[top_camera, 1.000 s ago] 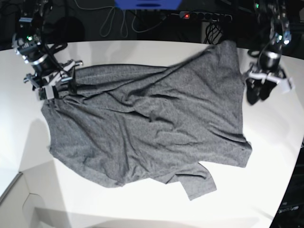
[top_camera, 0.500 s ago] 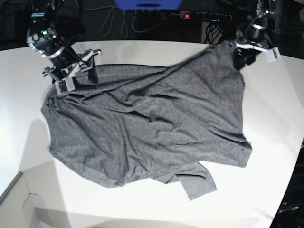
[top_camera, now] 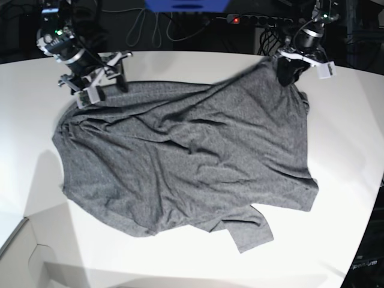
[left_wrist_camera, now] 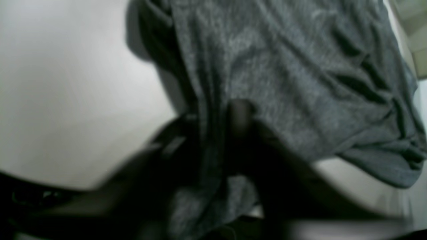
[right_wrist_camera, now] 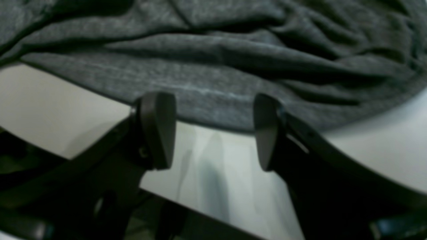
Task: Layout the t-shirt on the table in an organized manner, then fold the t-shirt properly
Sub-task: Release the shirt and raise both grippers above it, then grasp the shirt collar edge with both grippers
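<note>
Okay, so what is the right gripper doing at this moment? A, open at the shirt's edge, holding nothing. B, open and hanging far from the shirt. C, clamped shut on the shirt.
A: the right gripper is open, white table showing between its fingers, at the shirt hem.

Base looks down overhead; wrist views skim the t-shirt [top_camera: 192,156] closely.

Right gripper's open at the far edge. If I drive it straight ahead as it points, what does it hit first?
Most likely the t-shirt: its hemmed edge lies just ahead of the open right gripper, with only bare table between. Depth is unclear.
</note>
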